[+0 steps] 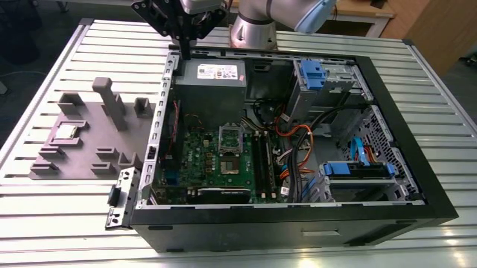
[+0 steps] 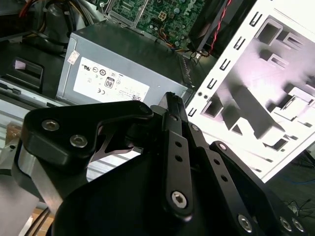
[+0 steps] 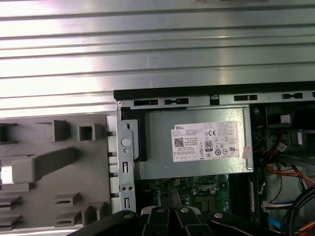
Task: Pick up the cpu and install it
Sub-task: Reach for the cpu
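The cpu point(image 1: 66, 132), a small square with a silvery metal top, lies flat and face-up in a recess of the grey moulded fixture point(image 1: 82, 162). The fixture is near the ribbed aluminium tabletop's point(image 1: 67, 206) edge on the exterior view's left. Being square, the cpu has no long axis. The arm point(image 1: 257, 22) holds the black tool point(image 1: 183, 47) pointing straight down over the open case's point(image 1: 298, 229) grey power supply point(image 1: 212, 84). Its fingers are pressed together and hold nothing, well apart from the cpu.
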### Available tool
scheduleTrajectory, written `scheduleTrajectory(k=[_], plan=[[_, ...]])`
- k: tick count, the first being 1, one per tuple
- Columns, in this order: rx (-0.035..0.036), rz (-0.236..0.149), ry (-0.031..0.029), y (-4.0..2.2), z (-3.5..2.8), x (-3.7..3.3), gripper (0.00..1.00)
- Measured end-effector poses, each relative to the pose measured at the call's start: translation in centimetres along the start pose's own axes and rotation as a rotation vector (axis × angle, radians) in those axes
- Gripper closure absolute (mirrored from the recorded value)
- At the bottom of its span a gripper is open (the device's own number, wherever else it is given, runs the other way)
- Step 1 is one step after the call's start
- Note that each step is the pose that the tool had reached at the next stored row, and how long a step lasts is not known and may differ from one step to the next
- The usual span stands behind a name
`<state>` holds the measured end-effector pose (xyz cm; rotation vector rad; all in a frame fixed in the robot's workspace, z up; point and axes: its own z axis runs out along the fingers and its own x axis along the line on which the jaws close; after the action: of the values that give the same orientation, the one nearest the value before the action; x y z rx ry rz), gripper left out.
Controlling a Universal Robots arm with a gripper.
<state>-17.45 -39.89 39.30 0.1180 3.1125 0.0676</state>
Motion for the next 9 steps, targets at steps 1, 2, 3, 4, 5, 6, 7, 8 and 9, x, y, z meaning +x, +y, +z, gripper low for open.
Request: scheduleTrajectory(k=[1, 2, 3, 4, 5, 6, 7, 8, 9], plan=[[0.0, 0.0, 0.0, 0.0, 0.0, 0.03, 0.89], [0.0, 0.0, 0.0, 0.0, 0.0, 0.06, 0.89], [-0.0001, 0.0, 0.0, -0.01, 0.0, 0.09, 0.89], [-0.0001, 0.0, -0.0001, -0.01, 0.0, 0.12, 0.89], [0.0, 0.0, 0.0, -0.01, 0.0, 0.15, 0.89], [0.0, 0.0, 0.0, -0.01, -0.01, 0.19, 0.89], [0.0, 0.0, 0.0, -0.02, -0.01, 0.22, 0.89], [0.0, 0.0, 0.0, -0.02, -0.01, 0.25, 0.89], [-0.0001, 0.0, 0.0, -0.02, -0.01, 0.28, 0.89]])
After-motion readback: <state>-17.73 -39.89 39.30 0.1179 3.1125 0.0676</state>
